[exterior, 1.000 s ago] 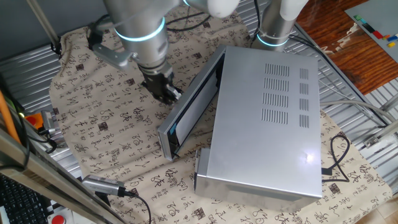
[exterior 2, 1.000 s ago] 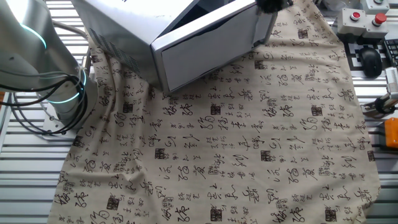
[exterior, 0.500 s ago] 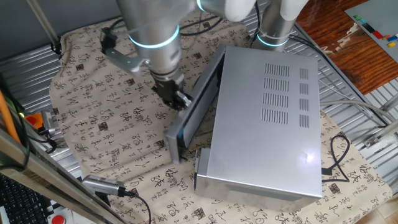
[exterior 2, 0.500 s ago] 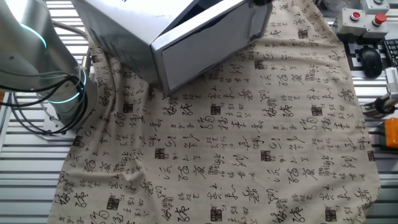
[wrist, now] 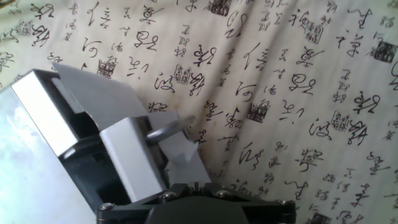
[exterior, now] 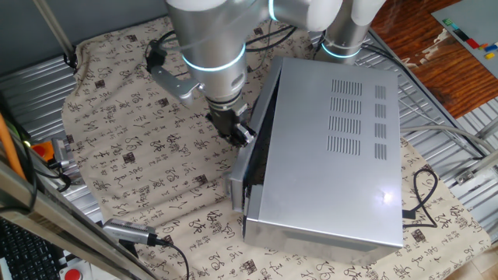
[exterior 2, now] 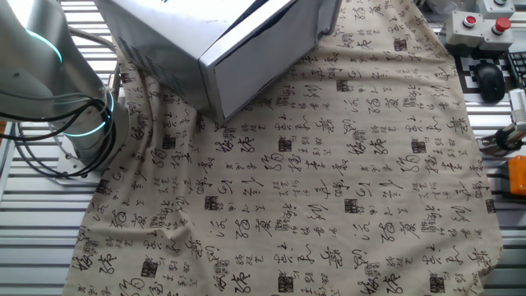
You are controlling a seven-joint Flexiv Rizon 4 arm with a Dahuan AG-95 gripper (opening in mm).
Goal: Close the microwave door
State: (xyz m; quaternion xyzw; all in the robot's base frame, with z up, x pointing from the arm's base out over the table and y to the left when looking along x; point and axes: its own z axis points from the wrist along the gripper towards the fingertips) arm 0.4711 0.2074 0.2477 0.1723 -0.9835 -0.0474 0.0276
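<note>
The microwave (exterior: 334, 148) lies across the cloth (exterior: 132, 140), filling the 3 o'clock half of one fixed view, and its door (exterior: 250, 159) sits along the 9 o'clock face, close to shut with only a narrow dark wedge showing at the free end near 7 o'clock. The gripper (exterior: 237, 132) rests against the outer side of the door, about midway along it; its fingers look drawn near together and hold nothing — though how wide they stand I cannot tell for sure, as the hand view shows only the finger bases beside the door edge. In the other fixed view the door (exterior 2: 263, 66) slants along the box toward 1 o'clock. The step in hand, I judge, is the last push. To do it well, press square to the panel toward 3 o'clock, with the contact nearer the free end than the hinge, so the latch seats fully. A push that is too hard or angled may slide the whole box over the cloth — steady, moderate force should serve.
</note>
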